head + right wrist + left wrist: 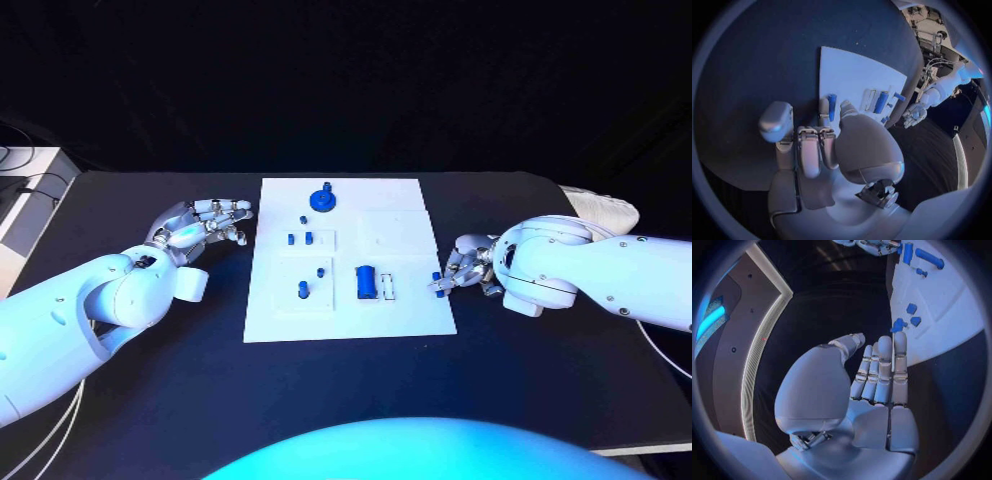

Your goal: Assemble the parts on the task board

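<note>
**Clerk:** Head view, item one: your task board, a white plate lying flat in the middle of the black table. On it you have the round blue part near the far edge, a small pair of blue parts below that, two more small blue pieces nearer you, and the blue cylinder lying in its slot beside them.

**Operator:** And the hands?

**Clerk:** Item two, your left hand: it sits off the board's left edge, over the table, near but not touching the plate. Left wrist view shows its fingers straight and side by side, thumb standing apart, nothing in the palm. Log it as unclenched and empty.

**Operator:** Right one?

**Clerk:** Item three, your right hand: at the board's right edge, fingertips reaching onto the plate. A small blue part is just at those fingertips. In the right wrist view you see that blue part beside the finger and the thumb, with the other fingers curled in. It looks pinched, but you cannot tell for certain whether the hand actually has it or only touches it.

**Operator:** Anything else?

**Clerk:** Right wrist view also lists the cylinder further along the board.
</note>
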`<action>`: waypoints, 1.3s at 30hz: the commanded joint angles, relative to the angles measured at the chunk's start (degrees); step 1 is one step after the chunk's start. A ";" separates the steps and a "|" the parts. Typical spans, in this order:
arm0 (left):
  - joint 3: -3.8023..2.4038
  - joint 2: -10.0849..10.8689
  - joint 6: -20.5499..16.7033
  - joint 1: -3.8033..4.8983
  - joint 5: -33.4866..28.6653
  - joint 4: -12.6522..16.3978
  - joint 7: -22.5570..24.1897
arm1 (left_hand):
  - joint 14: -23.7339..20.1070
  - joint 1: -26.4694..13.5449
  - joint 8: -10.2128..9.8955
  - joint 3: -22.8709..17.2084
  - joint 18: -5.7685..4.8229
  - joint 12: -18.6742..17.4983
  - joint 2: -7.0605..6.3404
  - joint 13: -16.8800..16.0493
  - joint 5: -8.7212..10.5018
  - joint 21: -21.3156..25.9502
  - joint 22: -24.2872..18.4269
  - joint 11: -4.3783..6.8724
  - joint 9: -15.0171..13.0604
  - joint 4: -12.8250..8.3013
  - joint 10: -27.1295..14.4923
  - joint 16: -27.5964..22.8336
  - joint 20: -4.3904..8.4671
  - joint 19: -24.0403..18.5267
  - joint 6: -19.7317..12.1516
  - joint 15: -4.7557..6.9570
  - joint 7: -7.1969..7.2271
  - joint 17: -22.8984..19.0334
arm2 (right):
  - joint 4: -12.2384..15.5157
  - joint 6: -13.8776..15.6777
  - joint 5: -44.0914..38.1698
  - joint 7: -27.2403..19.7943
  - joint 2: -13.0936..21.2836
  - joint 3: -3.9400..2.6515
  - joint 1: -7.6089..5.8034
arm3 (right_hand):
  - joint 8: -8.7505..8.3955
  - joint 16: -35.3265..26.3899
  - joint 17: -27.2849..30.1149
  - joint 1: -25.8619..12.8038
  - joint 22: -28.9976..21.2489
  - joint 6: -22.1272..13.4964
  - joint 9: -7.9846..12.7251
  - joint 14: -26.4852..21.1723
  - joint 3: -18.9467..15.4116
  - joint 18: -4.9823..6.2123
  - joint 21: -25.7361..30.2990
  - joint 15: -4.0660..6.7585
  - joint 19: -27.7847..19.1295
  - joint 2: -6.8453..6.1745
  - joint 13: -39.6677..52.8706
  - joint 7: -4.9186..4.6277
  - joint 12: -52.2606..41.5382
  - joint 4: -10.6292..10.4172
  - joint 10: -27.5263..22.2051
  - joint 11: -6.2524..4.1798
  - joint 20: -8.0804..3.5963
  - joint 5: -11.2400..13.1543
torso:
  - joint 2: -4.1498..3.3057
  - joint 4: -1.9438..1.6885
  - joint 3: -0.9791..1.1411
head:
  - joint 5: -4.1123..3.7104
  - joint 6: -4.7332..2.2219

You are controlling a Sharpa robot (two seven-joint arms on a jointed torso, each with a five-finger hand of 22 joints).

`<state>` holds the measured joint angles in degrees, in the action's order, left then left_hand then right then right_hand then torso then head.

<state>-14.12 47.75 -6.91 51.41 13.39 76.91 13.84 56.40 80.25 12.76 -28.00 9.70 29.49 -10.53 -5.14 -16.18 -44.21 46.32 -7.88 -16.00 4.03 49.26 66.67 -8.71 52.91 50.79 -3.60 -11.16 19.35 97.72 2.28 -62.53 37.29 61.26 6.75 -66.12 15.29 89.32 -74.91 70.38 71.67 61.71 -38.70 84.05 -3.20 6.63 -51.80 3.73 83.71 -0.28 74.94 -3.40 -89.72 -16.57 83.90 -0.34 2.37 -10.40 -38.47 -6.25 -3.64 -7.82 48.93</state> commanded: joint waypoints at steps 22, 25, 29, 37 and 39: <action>-0.04 0.16 0.96 0.00 -0.24 0.14 -0.05 | -0.22 -0.28 0.12 -0.03 0.79 0.48 0.65 -0.05 -0.12 0.42 -0.06 -0.08 0.16 0.43 -0.16 -0.10 -0.29 0.02 -0.68 -0.10 -0.11 0.11 | -1.22 3.97 -11.05 0.90 -2.89 0.06 1.57 | -1.87 0.18 -13.35 11.50 0.46 -3.30 -1.03 5.59 9.53 -0.66 0.87 0.16 0.02 -3.48 15.06 -0.88 -0.28 0.28 6.10 0.21 -0.35 -3.52 | 0.07 0.01 0.03 | 0.14 0.30; -0.04 0.17 1.01 0.00 -0.24 0.15 -0.13 | -0.22 -0.28 0.12 -0.03 0.79 0.48 0.65 -0.05 -0.12 0.42 -0.06 -0.08 0.16 0.43 -0.16 -0.10 -0.29 0.02 -0.68 -0.10 -0.11 0.11 | -1.18 3.96 -10.45 0.62 -2.92 0.07 1.61 | -3.31 0.16 -13.32 12.80 0.65 -3.57 -0.13 5.58 13.54 -0.68 0.90 -0.21 0.02 -5.19 15.06 -1.43 -0.28 0.48 6.10 0.66 -0.07 -6.37 | 0.09 0.02 0.02 | 0.13 0.30; -0.04 0.19 1.07 0.00 -0.24 0.16 -0.27 | -0.22 -0.28 0.12 -0.03 0.79 0.48 0.65 -0.05 -0.12 0.42 -0.06 -0.08 0.16 0.43 -0.16 -0.10 -0.29 0.02 -0.68 -0.10 -0.11 0.11 | -1.00 4.15 -9.06 0.18 -2.88 0.07 1.64 | -4.64 0.17 -13.35 13.64 1.00 -2.97 0.91 5.58 21.03 -0.65 1.01 -0.46 -0.01 -7.75 15.06 -1.86 -0.28 1.70 6.10 0.99 0.15 -10.98 | 0.10 0.02 0.02 | 0.16 0.31; -0.04 0.24 1.26 0.00 -0.22 0.16 -0.55 | -0.22 -0.28 0.12 -0.03 0.79 0.48 0.65 -0.05 -0.12 0.42 -0.06 -0.08 0.16 0.43 -0.16 -0.10 -0.29 0.02 -0.68 -0.10 -0.11 0.11 | -0.38 5.93 -3.52 -0.64 -2.54 0.06 1.65 | -4.68 0.14 -13.23 8.37 2.02 -2.36 -0.33 5.55 33.90 -0.63 1.02 -0.63 -0.15 -10.76 15.06 -2.18 -0.28 7.22 6.10 1.20 0.25 -15.23 | 0.11 0.00 0.02 | 0.34 0.32; -0.04 0.26 1.31 0.00 -0.20 0.16 -0.63 | -0.22 -0.28 0.12 -0.03 0.79 0.48 0.65 -0.05 -0.12 0.42 -0.06 -0.08 0.16 0.43 -0.16 -0.10 -0.29 0.02 -0.68 -0.10 -0.11 0.11 | -0.05 6.32 -1.20 -0.83 -2.35 0.05 1.59 | -4.68 0.14 -13.23 7.80 2.05 -2.43 -0.45 5.55 34.17 -0.63 1.10 -0.65 -0.18 -11.01 15.06 -2.21 -0.28 7.56 6.10 1.23 0.27 -15.08 | 0.12 -0.01 0.02 | 0.37 0.34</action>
<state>-14.12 48.04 -6.71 51.40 13.38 76.94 13.21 56.40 80.02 12.76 -28.00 9.70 29.72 -10.30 -5.13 -16.18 -43.99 46.32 -7.88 -15.89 4.03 49.26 66.67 -8.71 52.91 50.58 -3.60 -11.37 19.40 97.50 7.58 -68.20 37.47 59.11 6.52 -64.92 10.56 89.31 -74.91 78.29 73.65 59.07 -40.61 83.94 20.90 6.63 -50.98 3.55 83.69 -11.55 74.91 -5.80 -89.72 -18.86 84.10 0.52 2.40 -25.48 -38.37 -6.23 -3.63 -7.49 49.23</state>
